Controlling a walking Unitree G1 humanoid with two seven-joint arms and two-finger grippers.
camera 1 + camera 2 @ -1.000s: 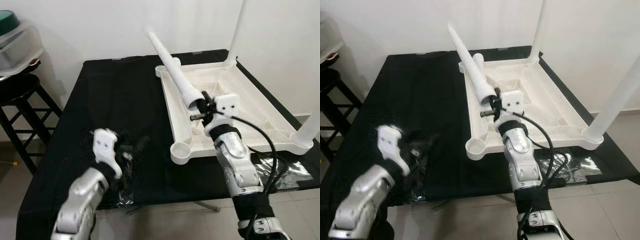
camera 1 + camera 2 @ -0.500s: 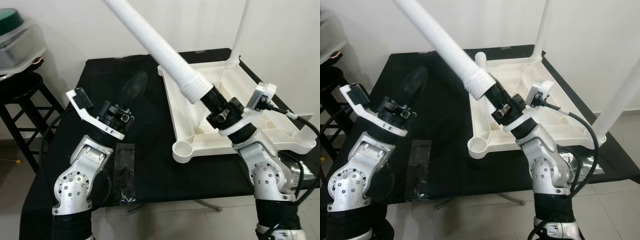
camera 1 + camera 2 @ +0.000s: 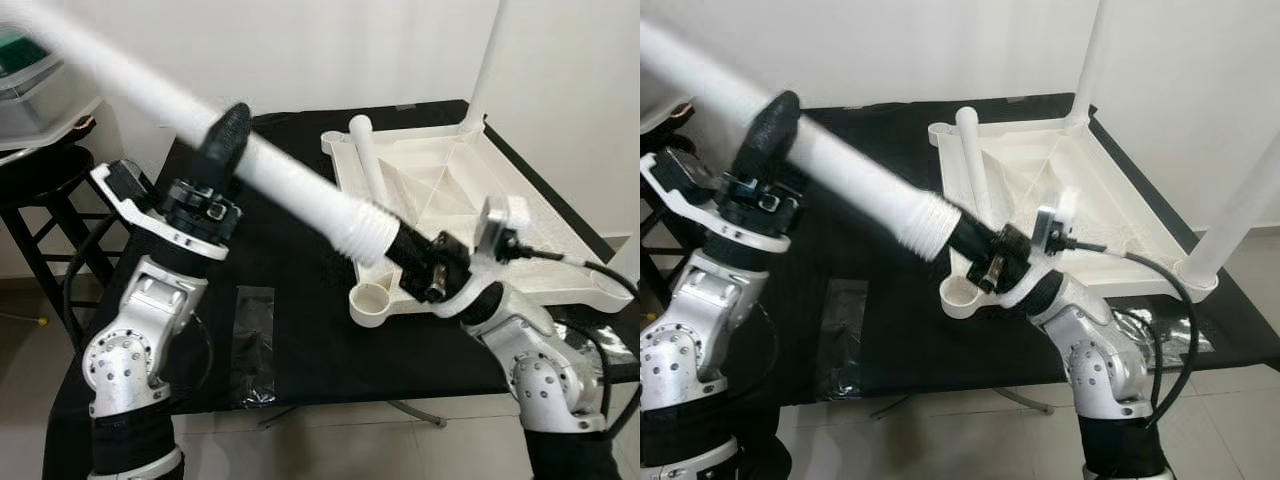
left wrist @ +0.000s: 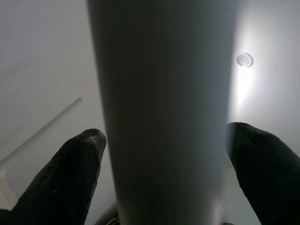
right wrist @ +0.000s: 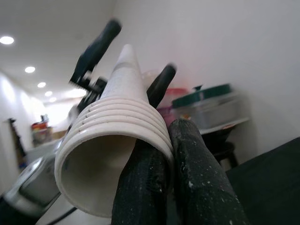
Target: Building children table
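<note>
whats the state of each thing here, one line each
table leg: lifted, tilted, threaded end low
right gripper: shut on the leg's threaded end
left gripper: fingers either side of the leg, open
tabletop: upside down on the black table, two legs fitted
corner socket: empty
loose leg: lying in the tabletop

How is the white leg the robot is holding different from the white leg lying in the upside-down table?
The held leg is up in the air, slanting, gripped by the right gripper at its ridged end. The loose leg lies flat inside the upturned tabletop, untouched. Both are white tubes.
</note>
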